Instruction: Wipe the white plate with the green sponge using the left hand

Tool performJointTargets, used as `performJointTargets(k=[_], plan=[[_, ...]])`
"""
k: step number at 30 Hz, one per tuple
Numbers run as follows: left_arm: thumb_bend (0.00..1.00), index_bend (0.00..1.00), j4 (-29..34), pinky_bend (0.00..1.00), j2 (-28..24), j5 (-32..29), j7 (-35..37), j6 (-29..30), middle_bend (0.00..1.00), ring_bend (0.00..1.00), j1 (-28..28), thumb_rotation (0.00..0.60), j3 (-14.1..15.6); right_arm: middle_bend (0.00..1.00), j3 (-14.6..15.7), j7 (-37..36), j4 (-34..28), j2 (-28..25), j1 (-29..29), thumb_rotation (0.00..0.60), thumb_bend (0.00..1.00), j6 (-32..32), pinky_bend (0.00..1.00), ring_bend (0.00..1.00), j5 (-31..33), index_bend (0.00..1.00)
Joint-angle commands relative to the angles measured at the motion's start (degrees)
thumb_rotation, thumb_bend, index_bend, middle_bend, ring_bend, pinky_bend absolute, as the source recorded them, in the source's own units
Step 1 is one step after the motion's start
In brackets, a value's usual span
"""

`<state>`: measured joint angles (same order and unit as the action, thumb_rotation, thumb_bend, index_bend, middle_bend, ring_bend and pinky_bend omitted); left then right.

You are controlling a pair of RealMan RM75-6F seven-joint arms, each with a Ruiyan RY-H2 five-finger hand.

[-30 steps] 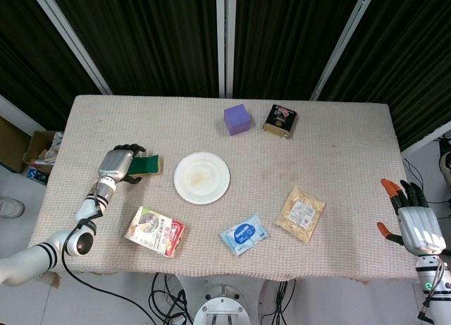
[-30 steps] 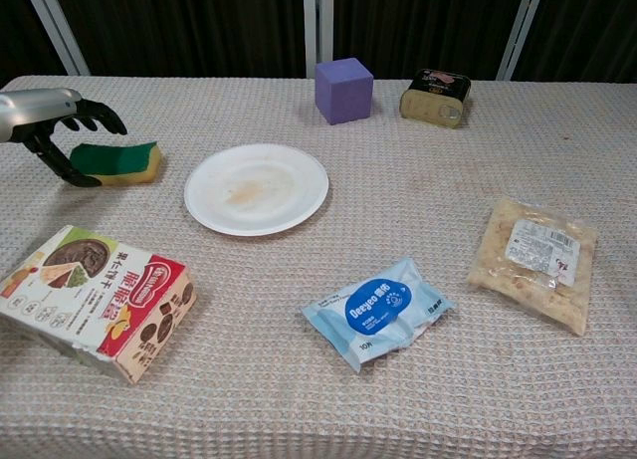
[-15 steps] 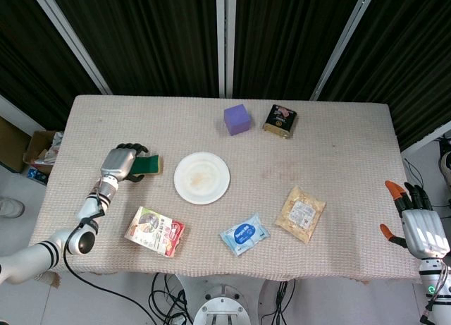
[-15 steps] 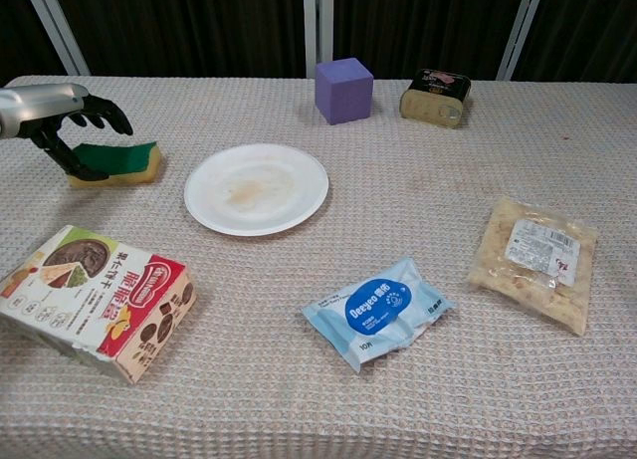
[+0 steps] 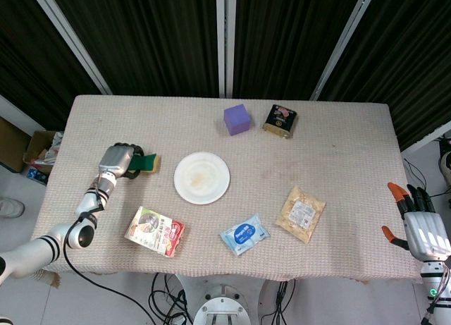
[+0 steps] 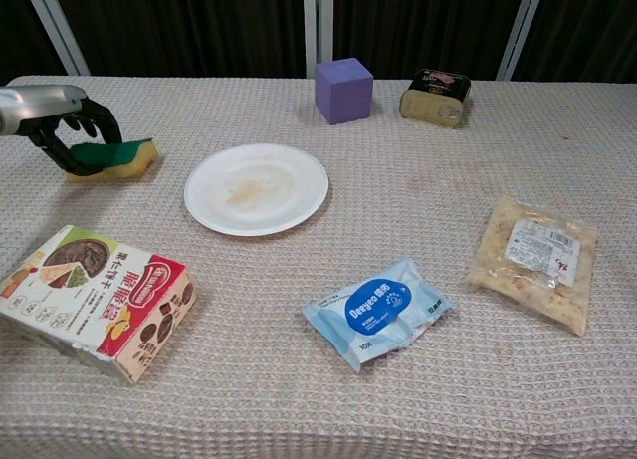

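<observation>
The white plate (image 5: 201,177) (image 6: 256,187) lies left of the table's middle, with a brownish smear at its centre. To its left sits the green sponge (image 5: 148,162) (image 6: 121,157), green on top and yellow underneath, resting on the cloth. My left hand (image 5: 118,160) (image 6: 55,120) grips the sponge's left end, fingers curled over the green top and thumb against the near side. My right hand (image 5: 419,225) hangs off the table's right edge, open and holding nothing; the chest view does not show it.
A purple cube (image 5: 237,118) (image 6: 343,90) and a dark tin (image 5: 280,120) (image 6: 436,97) stand behind the plate. Nearer the front lie a snack box (image 5: 155,230) (image 6: 95,300), a blue wipes pack (image 5: 244,234) (image 6: 378,310) and a beige packet (image 5: 300,213) (image 6: 532,260).
My left hand's fingers have closed down onto the sponge, which has barely moved. The right hand has drifted a little at the frame edge.
</observation>
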<state>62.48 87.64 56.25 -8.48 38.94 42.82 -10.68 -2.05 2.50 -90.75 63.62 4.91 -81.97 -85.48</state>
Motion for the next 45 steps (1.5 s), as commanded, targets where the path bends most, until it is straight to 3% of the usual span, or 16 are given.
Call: performJointTargets(k=[1,8,12,16,21,27,34,40,45], plan=[[0.32,0.43,-0.9,0.28,0.4,0.9,0.0,0.7,0.37,0.31,0.2,0.6,0.3,0.13,-0.1,0.2,-0.1,0.1,0.2,0.6,0.15,0.2,0.0,0.02,0.1,0.02],[0.32,0.54,1.7,0.46,-1.4,5.6,-3.4,3.9,0.55,0.48,1.1,0.6,1.5,0.13,-0.2,0.6,-0.3,0.2,0.4,0.6,0.15,0.7,0.0,0.02,0.2,0.03],[0.32,0.59,7.6,0.54,-3.8,7.7,-10.8,6.8,0.63,0.56,2.7,0.6,2.2,0.13,-0.2,0.9,-0.3,0.3,0.5,0.6,0.15,0.6,0.0,0.02,0.0,0.03],[0.32,0.6,14.2,0.59,-5.6,6.8,-20.2,7.1,0.64,0.58,5.4,0.6,2.4,0.13,-0.1,1.0,-0.3,0.3,0.5,0.6,0.15,0.6,0.0,0.02,-0.2,0.04],[0.34,0.6,19.1,0.6,-4.7,1.5,-31.8,5.4,0.64,0.58,10.3,0.6,2.6,0.13,0.0,1.1,-0.3,0.3,0.5,0.6,0.15,0.7,0.0,0.02,-0.2,0.04],[0.38,0.6,18.6,0.6,-1.4,-7.1,-40.5,2.9,0.65,0.58,16.4,0.6,3.1,0.13,0.0,1.1,-0.4,0.0,0.4,0.6,0.15,0.8,0.0,0.02,0.1,0.04],[0.4,0.6,16.7,0.61,1.6,-19.4,-51.3,1.7,0.65,0.58,24.1,0.6,7.3,0.13,0.0,1.4,-0.5,0.1,0.4,0.6,0.15,1.1,0.0,0.02,0.5,0.04],[0.41,0.6,13.1,0.61,5.2,-27.3,-55.0,2.0,0.65,0.58,28.1,0.6,10.4,0.13,0.0,1.5,-0.6,0.3,0.4,0.6,0.15,1.2,0.0,0.02,0.6,0.04],[0.41,0.6,16.0,0.61,3.4,-28.5,-54.1,4.2,0.65,0.58,29.2,0.6,10.6,0.13,-0.1,1.6,-0.8,0.1,0.3,0.6,0.15,0.8,0.0,0.02,0.6,0.05]])
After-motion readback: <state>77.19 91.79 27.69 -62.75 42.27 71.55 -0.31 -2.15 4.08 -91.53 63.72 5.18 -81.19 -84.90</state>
